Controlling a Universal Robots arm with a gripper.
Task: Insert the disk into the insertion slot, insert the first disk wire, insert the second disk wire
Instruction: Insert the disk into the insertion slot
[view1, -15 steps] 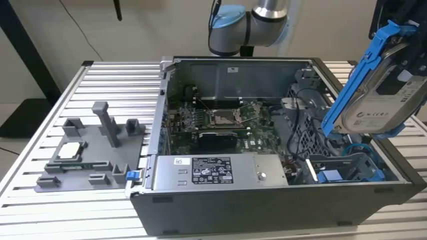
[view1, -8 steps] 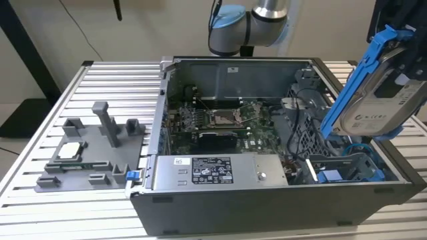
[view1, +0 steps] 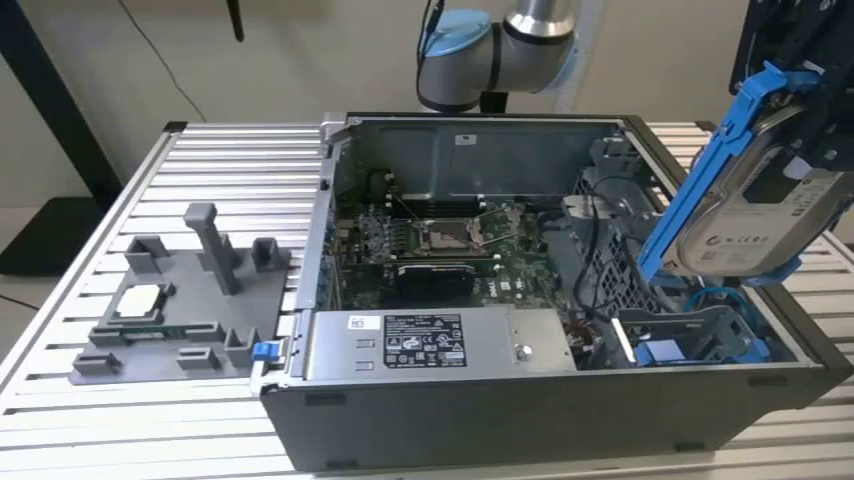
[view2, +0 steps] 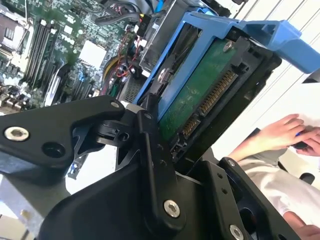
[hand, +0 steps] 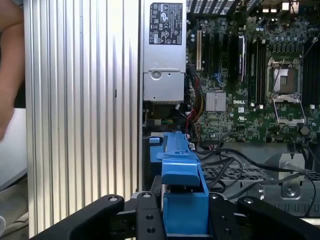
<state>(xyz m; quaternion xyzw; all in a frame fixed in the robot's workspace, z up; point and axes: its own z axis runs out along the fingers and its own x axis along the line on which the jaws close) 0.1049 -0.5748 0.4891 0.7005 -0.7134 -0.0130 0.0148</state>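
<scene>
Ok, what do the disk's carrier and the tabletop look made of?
The carrier looks like moulded plastic: bright blue, matte, with thin clip arms. The disk inside seems metal-cased, silver-grey under a white label. The tabletop looks like extruded aluminium: satin silver, evenly ribbed.

An open computer case sat on a slatted metal table in the middle of the exterior view, with a green motherboard on its floor and a boxy power supply with a black label along its near wall. At the exterior view's left, a grey plastic fixture lay on the table, a square processor chip resting in it and an upright post rising from it.
</scene>
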